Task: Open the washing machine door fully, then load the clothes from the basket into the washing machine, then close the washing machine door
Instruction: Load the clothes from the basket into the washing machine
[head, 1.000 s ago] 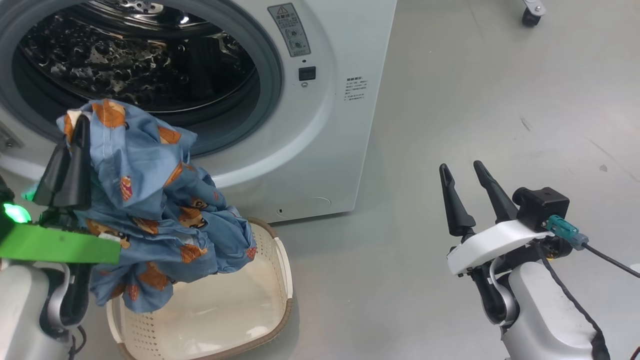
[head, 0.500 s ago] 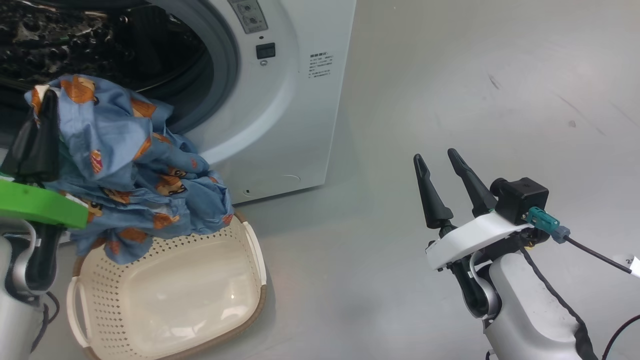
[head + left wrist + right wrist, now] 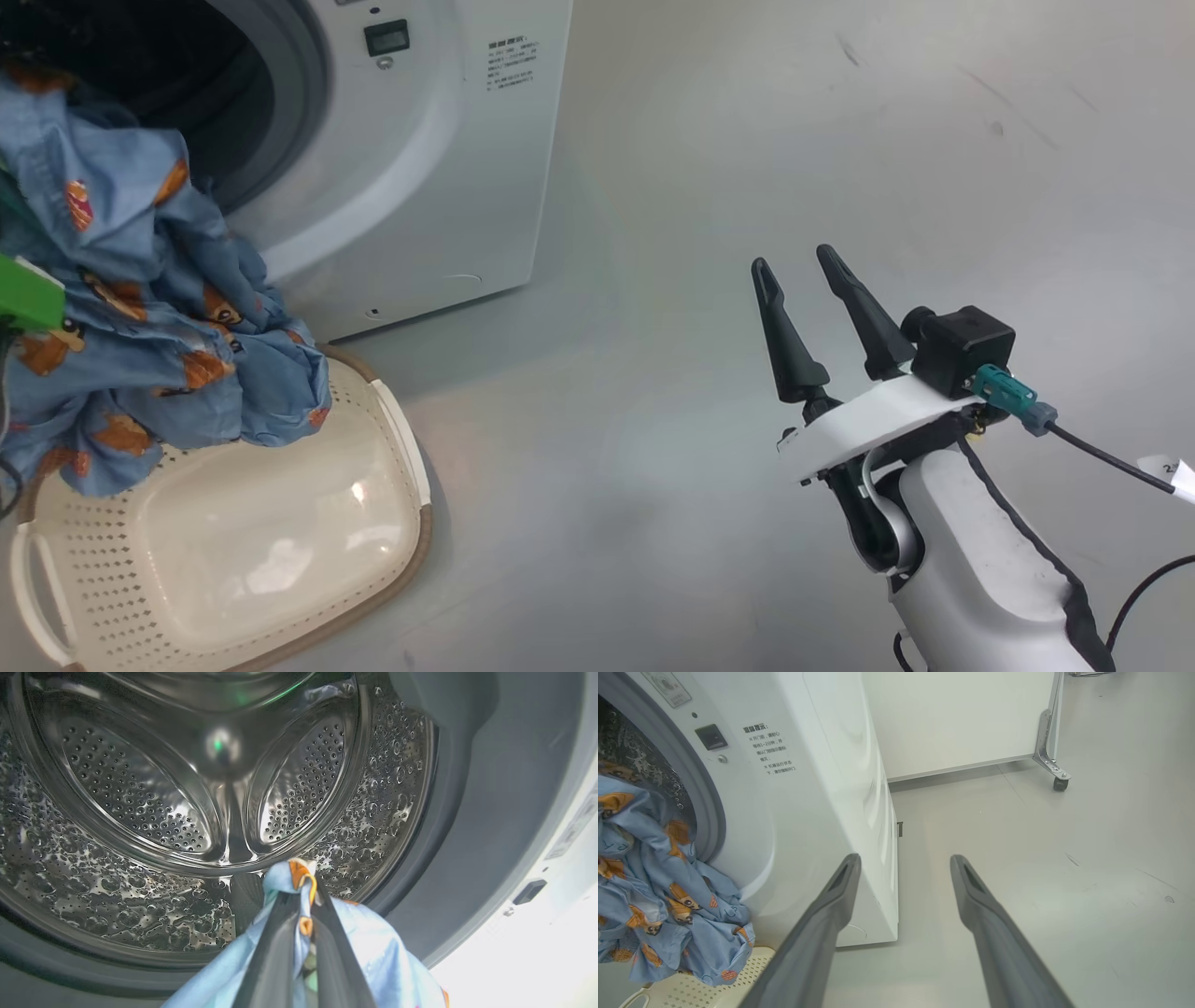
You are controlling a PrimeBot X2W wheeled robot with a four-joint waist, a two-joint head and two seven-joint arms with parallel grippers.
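The light blue clothes (image 3: 140, 280) hang from the left, in front of the washing machine (image 3: 420, 168) opening, with their lower folds over the cream basket (image 3: 411, 467). In the left wrist view, my left gripper (image 3: 302, 896) is shut on a bunch of the clothes (image 3: 373, 947) and faces the steel drum (image 3: 140, 788). My right gripper (image 3: 794, 259) stands open over bare floor to the right of the machine, with nothing between its fingers. The right wrist view has that right gripper (image 3: 904, 858) beside the machine's corner (image 3: 878, 812), with the clothes (image 3: 658, 896) at the left. The washing machine door is out of view.
Grey floor (image 3: 840, 140) stretches to the right of the machine. A white panel on a castor (image 3: 1059, 784) stands behind the machine. A dark cable (image 3: 1102, 457) trails from my right wrist.
The head camera has swung, so the machine and basket sit further left in the picture. My left gripper's fingers have passed its left edge, with the clothes hanging from there. My right gripper stays open.
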